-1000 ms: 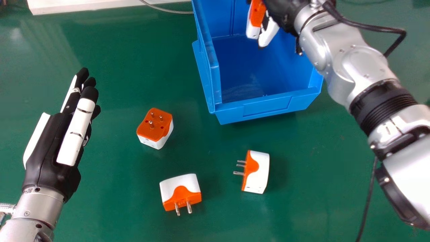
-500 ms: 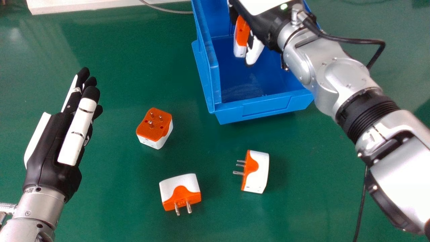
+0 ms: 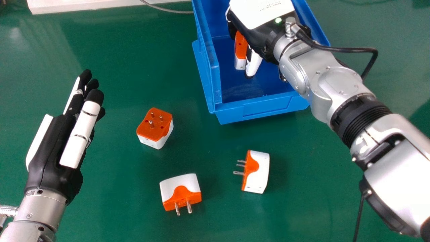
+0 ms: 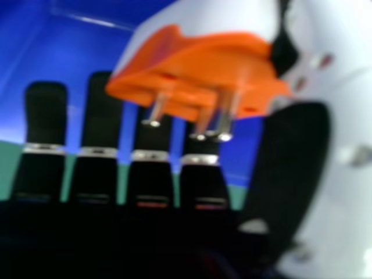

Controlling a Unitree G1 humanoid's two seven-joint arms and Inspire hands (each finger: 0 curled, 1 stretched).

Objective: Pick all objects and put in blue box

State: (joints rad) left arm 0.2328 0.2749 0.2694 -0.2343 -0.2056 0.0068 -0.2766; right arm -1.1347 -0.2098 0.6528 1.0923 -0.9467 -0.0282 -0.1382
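- Head view: The right hand (image 3: 258, 37) clamped a white-and-orange adapter (image 3: 241, 47) at its 7 o'clock, over the blue box (image 3: 262, 109).
- Head view: Three loose adapters (image 3: 258, 171) lay at the box's 6, 7 and 8 o'clock; the left hand (image 3: 50, 154) sat farther toward 8, fingers straight.
- Right hand view: Thumb gripped the adapter, prongs before the fingers.

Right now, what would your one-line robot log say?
right hand: holding plug over blue box | left hand: open, empty | three plugs: on table, not yet boxed
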